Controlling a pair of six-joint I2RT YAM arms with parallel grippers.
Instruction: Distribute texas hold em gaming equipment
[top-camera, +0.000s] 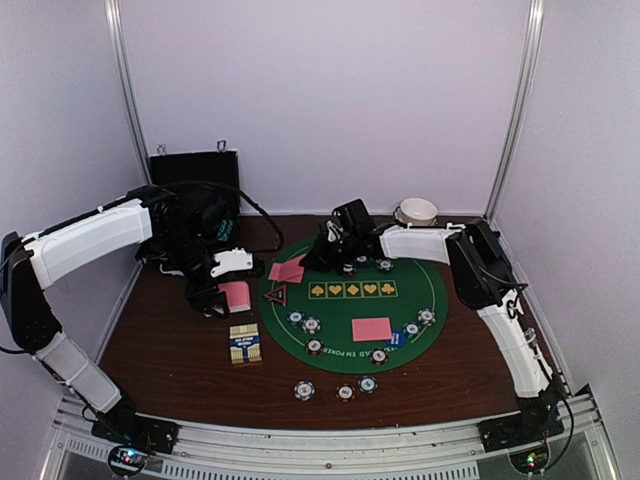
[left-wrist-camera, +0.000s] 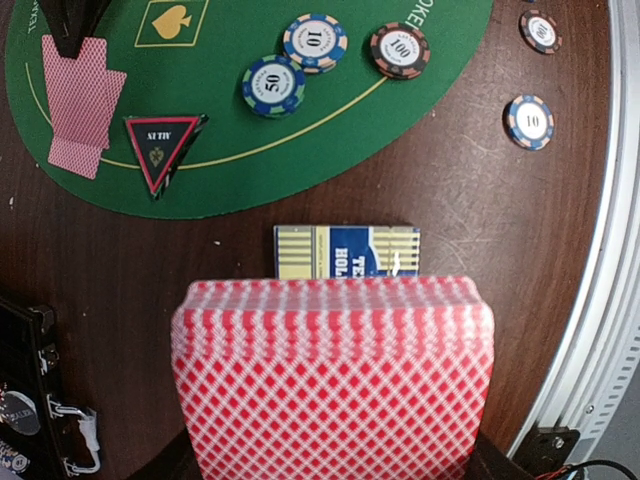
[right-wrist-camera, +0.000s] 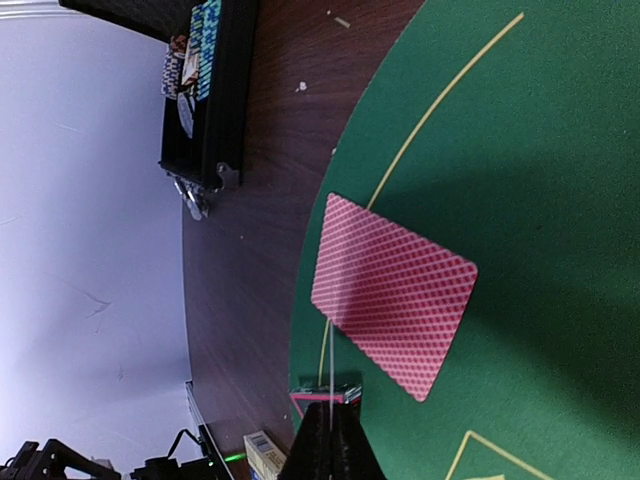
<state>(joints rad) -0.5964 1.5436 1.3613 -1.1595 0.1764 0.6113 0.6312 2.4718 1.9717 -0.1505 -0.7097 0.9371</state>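
table: one, dark brown; carries one round green mat at its middle.
left claw: clenched on the deck, over the table just left of the mat.
deck: one stack of pink-backed cards, backs facing the left wrist camera; number of cards cannot be told.
black case: one, at the far left against the back wall; rows of chips show inside it in the right wrist view.
card box: one, blue and yellow, flat on the table just beside the mat's left edge.
triangular button: one, red-edged, on the mat's left rim.
left cards: two, face down, overlapping, at the mat's far-left rim.
left chips: three on the mat, marked 50, 10 and 100.
front chips: three on the bare table, near side of the mat.
right claw: clenched, empty, low over the mat near the left cards.
far chips: three at the mat's far edge, beside the right claw.
centre card: one pink rectangle, face down; whether single cannot be told.
blue button: one, just right of the centre card.
right chips: three on the mat's right part.
white bowl: one, far right, off the mat.
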